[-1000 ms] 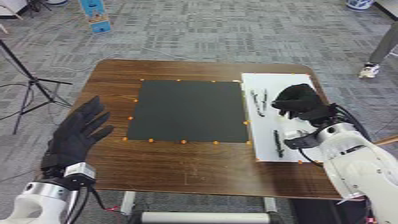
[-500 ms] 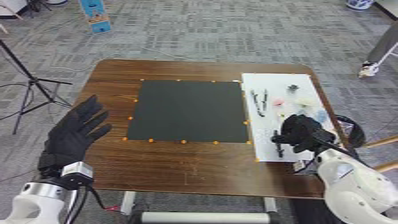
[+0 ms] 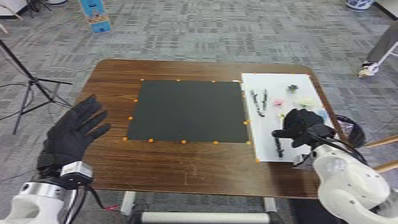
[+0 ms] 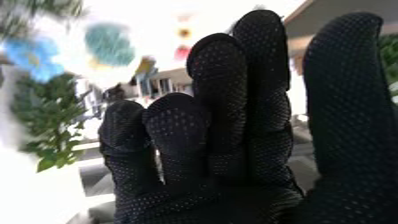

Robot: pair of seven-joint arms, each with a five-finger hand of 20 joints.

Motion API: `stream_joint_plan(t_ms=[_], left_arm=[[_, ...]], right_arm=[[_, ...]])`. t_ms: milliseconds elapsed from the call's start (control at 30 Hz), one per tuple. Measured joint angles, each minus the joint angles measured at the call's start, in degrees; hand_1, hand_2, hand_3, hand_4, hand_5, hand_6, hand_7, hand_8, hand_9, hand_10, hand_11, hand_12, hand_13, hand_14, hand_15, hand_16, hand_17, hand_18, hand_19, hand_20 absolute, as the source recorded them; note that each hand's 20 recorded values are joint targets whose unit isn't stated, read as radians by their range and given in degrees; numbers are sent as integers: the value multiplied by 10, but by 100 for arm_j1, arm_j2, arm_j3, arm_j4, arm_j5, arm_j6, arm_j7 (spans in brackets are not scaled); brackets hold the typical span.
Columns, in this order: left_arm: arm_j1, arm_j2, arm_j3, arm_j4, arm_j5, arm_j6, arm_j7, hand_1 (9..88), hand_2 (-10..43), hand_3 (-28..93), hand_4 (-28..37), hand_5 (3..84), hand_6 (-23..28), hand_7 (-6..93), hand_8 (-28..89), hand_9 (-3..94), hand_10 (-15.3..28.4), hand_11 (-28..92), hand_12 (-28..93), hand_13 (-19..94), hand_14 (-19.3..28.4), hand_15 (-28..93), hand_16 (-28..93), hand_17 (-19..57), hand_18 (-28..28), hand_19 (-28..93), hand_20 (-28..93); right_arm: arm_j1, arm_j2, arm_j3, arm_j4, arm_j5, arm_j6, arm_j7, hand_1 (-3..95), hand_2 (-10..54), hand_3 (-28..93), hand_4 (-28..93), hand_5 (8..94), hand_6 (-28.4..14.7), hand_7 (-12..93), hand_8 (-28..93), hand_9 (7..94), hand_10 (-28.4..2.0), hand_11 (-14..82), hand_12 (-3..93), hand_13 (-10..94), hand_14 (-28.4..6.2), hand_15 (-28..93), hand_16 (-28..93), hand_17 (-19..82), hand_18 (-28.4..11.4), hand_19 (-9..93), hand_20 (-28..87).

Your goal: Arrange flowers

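Observation:
In the head view my right hand (image 3: 305,122) is over the lower right of the white sheet (image 3: 266,154), empty as far as I can see, its fingers relaxed. A dark stem (image 3: 279,146) lies beside it. Two thin stems (image 3: 258,103) lie farther up the sheet, near a pink flower (image 3: 278,102), a cream flower (image 3: 306,101) and a small dark green plant (image 3: 292,88). My left hand (image 3: 71,132) is open, left of the black mat (image 3: 189,111). In the right wrist view my right hand (image 4: 222,170) has extended fingers; blurred beyond are a blue flower (image 4: 34,56), a teal flower (image 4: 109,42) and green leaves (image 4: 53,117).
Orange markers border the mat and sheet on the brown table (image 3: 178,172). A dark round container (image 3: 352,131) stands beyond the table's right edge. A black tripod (image 3: 34,80) is on the floor to the left.
My right hand first drew back toward the near part of the sheet, uncovering the flowers, then shifted slightly away from the near edge. The left hand has barely moved.

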Motion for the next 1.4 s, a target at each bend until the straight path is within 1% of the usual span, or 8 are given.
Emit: stream_joint_plan(t_ms=[167, 467, 767, 1000, 1100, 1167, 1233, 1400], left_arm=[[1, 3, -20, 0, 0, 0, 3, 261, -95, 672, -283, 270, 13, 185, -97, 244, 101, 149, 164, 208, 121, 187, 38, -98, 209, 412, 80], [-1, 8, -21, 0, -6, -2, 1, 262, -95, 673, -283, 270, 13, 184, -96, 245, 101, 149, 164, 208, 121, 187, 38, -98, 209, 412, 80], [-3, 9, -21, 1, -4, -7, -12, 262, -95, 673, -283, 269, 13, 184, -95, 246, 101, 149, 164, 208, 123, 190, 38, -99, 209, 412, 80], [-24, 8, -21, 7, -3, -6, -22, 261, -95, 674, -283, 270, 13, 183, -95, 246, 101, 149, 164, 208, 123, 192, 37, -99, 209, 412, 80], [-30, 8, -17, 7, -7, -5, -25, 262, -95, 673, -283, 270, 13, 184, -96, 246, 101, 150, 164, 209, 123, 192, 37, -98, 208, 412, 80], [-37, 7, -14, 7, -8, -5, -28, 260, -95, 675, -283, 270, 12, 184, -96, 246, 101, 150, 164, 209, 123, 193, 37, -98, 208, 412, 81], [-46, 6, -11, 9, -10, -5, -29, 261, -95, 674, -283, 270, 12, 184, -96, 246, 102, 150, 164, 209, 123, 193, 37, -98, 209, 412, 81], [-53, 9, -18, 8, -12, -5, -23, 260, -95, 676, -283, 269, 12, 184, -96, 246, 102, 150, 164, 209, 123, 195, 37, -99, 209, 413, 81]], right_arm=[[-304, 80, 345, -151, 18, -103, 11, 473, -95, 481, -283, 761, 35, 484, -170, 819, -99, 465, 310, 707, -89, 763, 336, 405, -199, 932, 557], [-177, 36, -17, 22, 90, -467, 43, 482, -95, 429, -283, 755, 31, 482, -170, 813, -99, 464, 311, 701, -90, 761, 337, 401, -199, 932, 556], [-342, -56, -30, 83, -116, -578, 190, 432, -95, 515, -283, 751, 28, 477, -169, 808, -101, 462, 312, 695, -91, 761, 337, 393, -201, 932, 549], [-332, -58, -52, 31, -155, -721, 194, 359, -95, 659, -283, 744, 28, 478, -171, 804, -101, 462, 309, 690, -92, 760, 335, 387, -202, 932, 541], [-274, -73, -116, 29, -148, -750, 186, 357, -95, 683, -283, 742, 29, 487, -166, 804, -99, 467, 309, 690, -92, 761, 333, 387, -201, 932, 540], [-181, -87, -222, 34, -156, -773, 191, 374, -95, 664, -283, 737, 28, 487, -38, 805, -98, 477, 312, 692, -92, 767, 335, 388, -202, 932, 543], [-60, -105, -364, 50, -187, -802, 195, 395, -95, 653, -283, 735, 25, 493, 41, 806, -98, 488, 319, 693, -93, 773, 343, 390, -201, 932, 549], [317, -155, -790, 177, -348, -876, 235, 420, -95, 649, -283, 744, 21, 515, 83, 813, -102, 519, 333, 702, -96, 796, 360, 398, -207, 932, 581]])
